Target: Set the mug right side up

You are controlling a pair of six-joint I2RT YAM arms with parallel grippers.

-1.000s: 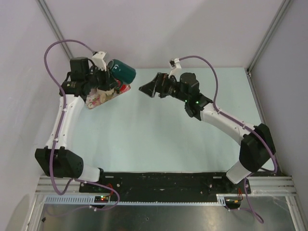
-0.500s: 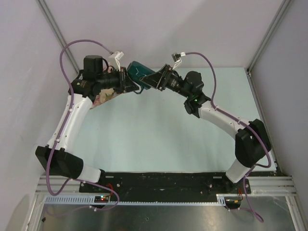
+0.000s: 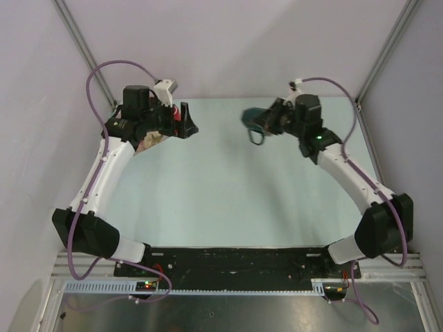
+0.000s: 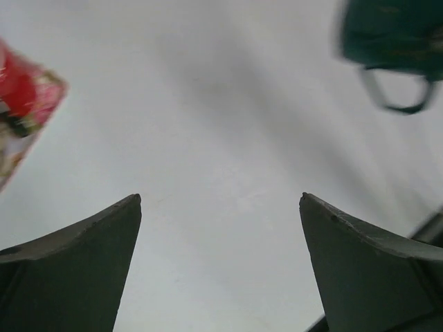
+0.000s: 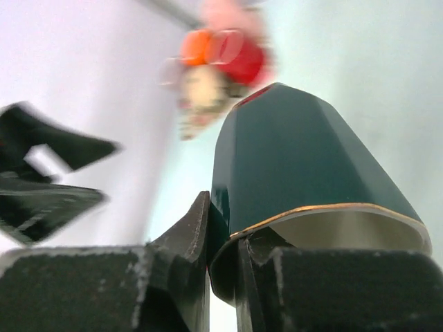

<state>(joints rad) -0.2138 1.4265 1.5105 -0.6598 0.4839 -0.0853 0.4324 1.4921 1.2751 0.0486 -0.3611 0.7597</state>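
The dark green mug (image 3: 252, 119) with a gold rim hangs above the table at the back right, its handle pointing down. My right gripper (image 3: 267, 124) is shut on its rim. In the right wrist view one finger presses the outer wall and the other sits inside the mouth of the mug (image 5: 297, 166), at the gripper (image 5: 225, 228). My left gripper (image 3: 187, 127) is open and empty at the back left, well apart from the mug. The left wrist view shows the left gripper (image 4: 220, 197) over bare table, with the mug (image 4: 391, 34) blurred at the top right.
A floral mat with a red cup on it (image 3: 152, 140) lies under the left wrist at the back left; the mat (image 4: 24, 104) also appears in the left wrist view. Grey walls and metal corner posts (image 3: 90, 59) close in the back and sides.
The mug went from my left gripper to my right. The left jaws opened; the right jaws shut on the rim and carried the mug right.
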